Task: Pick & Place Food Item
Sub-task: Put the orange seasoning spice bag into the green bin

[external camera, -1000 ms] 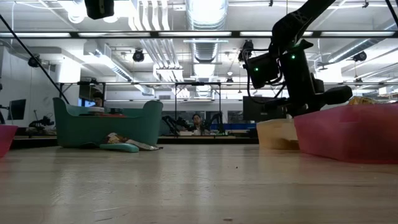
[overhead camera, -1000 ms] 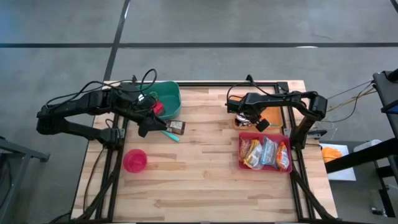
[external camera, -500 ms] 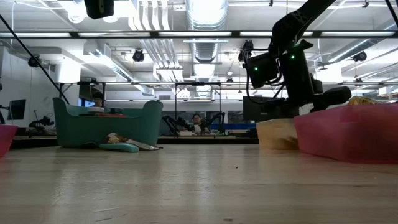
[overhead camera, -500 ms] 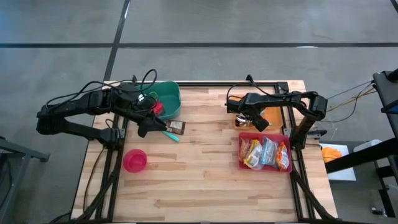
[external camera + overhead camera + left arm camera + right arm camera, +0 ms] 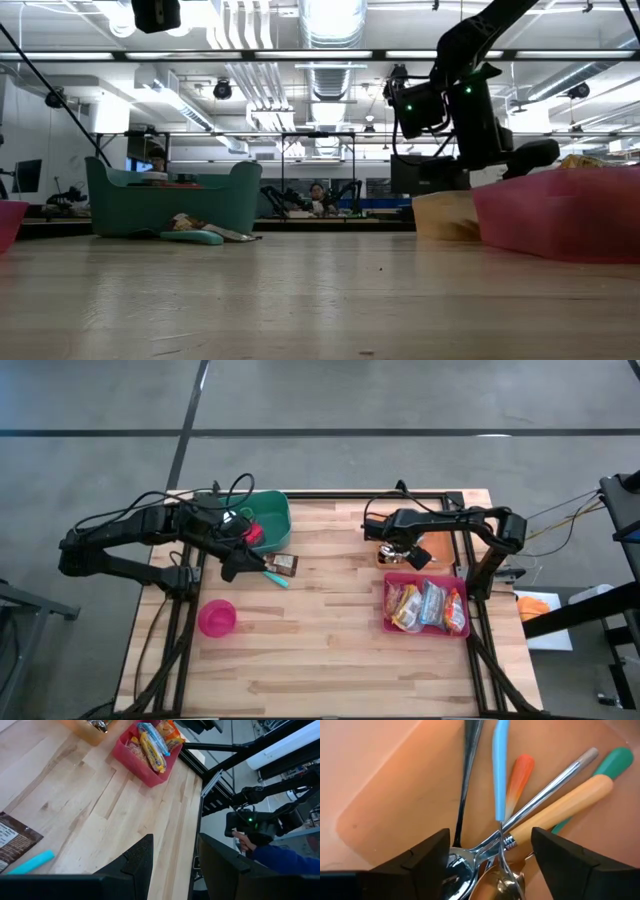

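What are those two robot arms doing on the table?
The right gripper is open, down in an orange bin full of cutlery, with nothing held. The left gripper is open and empty too, hovering by a brown snack packet and a blue utensil near the green tub. The red tray of snacks sits beside the right arm.

A robotics lab or workshop, open industrial ceiling with silver ducts (image 5: 330, 22) and long strip lights, grey concrete floor (image 5: 320, 395); wooden table (image 5: 330, 650) on a black metal frame, more robot arms (image 5: 340, 190) on benches behind, a person's blue sleeve (image 5: 280, 859) beside the table edge
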You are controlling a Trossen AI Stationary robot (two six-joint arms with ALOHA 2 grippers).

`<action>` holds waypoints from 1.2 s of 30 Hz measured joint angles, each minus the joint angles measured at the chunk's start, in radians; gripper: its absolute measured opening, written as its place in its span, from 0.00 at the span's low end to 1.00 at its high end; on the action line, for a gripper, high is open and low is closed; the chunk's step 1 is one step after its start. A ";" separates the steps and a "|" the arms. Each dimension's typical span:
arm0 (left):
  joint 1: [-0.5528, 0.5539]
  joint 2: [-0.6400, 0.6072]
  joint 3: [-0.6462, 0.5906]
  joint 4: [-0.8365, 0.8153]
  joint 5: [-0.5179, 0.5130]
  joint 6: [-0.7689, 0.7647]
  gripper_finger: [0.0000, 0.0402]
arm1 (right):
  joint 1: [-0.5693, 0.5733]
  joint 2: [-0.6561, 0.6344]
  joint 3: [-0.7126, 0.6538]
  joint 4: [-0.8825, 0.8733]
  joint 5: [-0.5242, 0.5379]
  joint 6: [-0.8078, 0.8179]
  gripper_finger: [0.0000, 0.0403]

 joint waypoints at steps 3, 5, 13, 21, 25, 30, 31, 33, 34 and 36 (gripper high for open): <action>0.000 0.000 0.000 0.000 0.000 -0.004 0.38 | 0.000 0.000 0.007 0.000 0.000 -0.012 0.72; 0.000 0.001 0.000 0.000 0.000 -0.004 0.38 | 0.000 -0.002 0.014 0.000 0.006 -0.020 0.73; 0.000 0.001 0.000 0.003 0.000 -0.086 0.38 | 0.001 -0.004 0.071 -0.009 0.106 -0.212 0.74; 0.000 0.001 0.000 -0.014 -0.032 -0.043 0.38 | 0.048 -0.004 0.166 -0.004 0.230 -0.637 0.74; 0.001 0.010 -0.020 -0.018 -0.061 -0.019 0.38 | 0.112 -0.004 0.205 -0.004 0.247 -0.883 0.74; 0.013 0.056 -0.100 -0.003 -0.113 -0.093 0.38 | 0.204 -0.004 0.247 -0.003 0.248 -0.945 0.74; 0.018 0.068 -0.120 0.005 -0.124 -0.112 0.38 | 0.219 -0.004 0.254 -0.003 0.248 -0.941 0.74; 0.030 0.099 -0.159 0.013 -0.143 -0.149 0.38 | 0.246 -0.004 0.267 -0.001 0.257 -0.935 0.74; 0.036 0.115 -0.174 0.014 -0.157 -0.163 0.38 | 0.261 -0.004 0.274 -0.001 0.268 -0.935 0.74; 0.050 0.147 -0.200 0.024 -0.184 -0.184 0.38 | 0.282 -0.004 0.287 -0.001 0.276 -0.951 0.74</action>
